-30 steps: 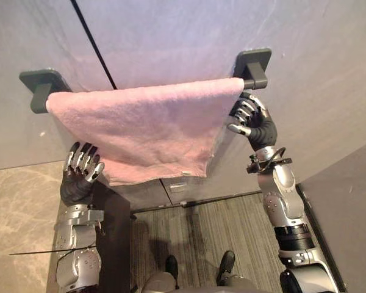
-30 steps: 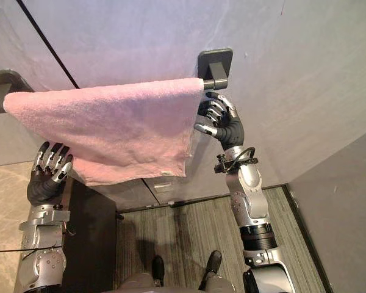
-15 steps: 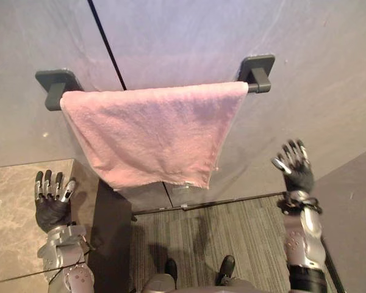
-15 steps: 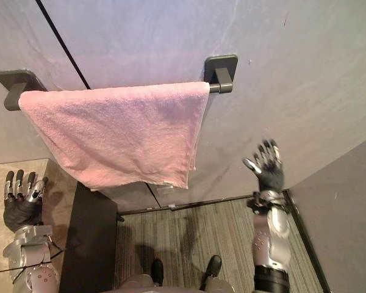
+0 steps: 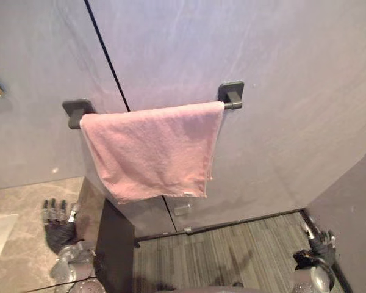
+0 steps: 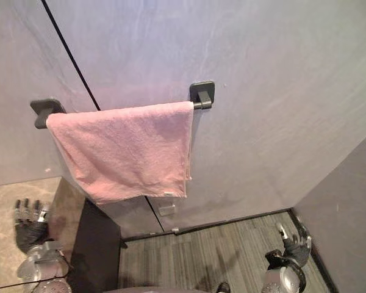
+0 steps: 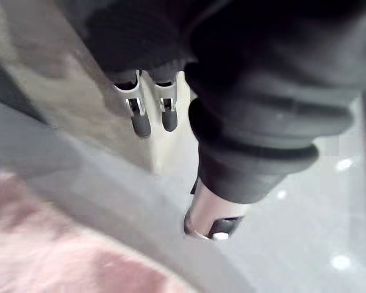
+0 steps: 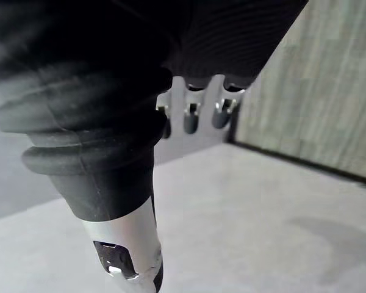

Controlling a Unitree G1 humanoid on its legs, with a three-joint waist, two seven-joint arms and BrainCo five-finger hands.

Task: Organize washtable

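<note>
A pink towel hangs folded over a dark wall rail, between its left bracket and right bracket. Its lower edge slants a little, and a small label shows at its bottom right corner. My left hand is low at the left over the marble counter, fingers straight, holding nothing. My right hand is low at the right near the floor, fingers relaxed and empty. In the left wrist view my left hand faces the wall, with the towel as a pink patch past it. The right hand shows open in its wrist view.
The marble counter lies at the lower left, with a dark cabinet side beside it. A black seam runs down the grey wall behind the rail. Striped wood floor lies below. A dark partition stands at the right.
The right hand has dropped well below the towel and the left just a little, both apart from it. The whole picture has shifted and the towel looks smaller, so the camera has pulled back.
</note>
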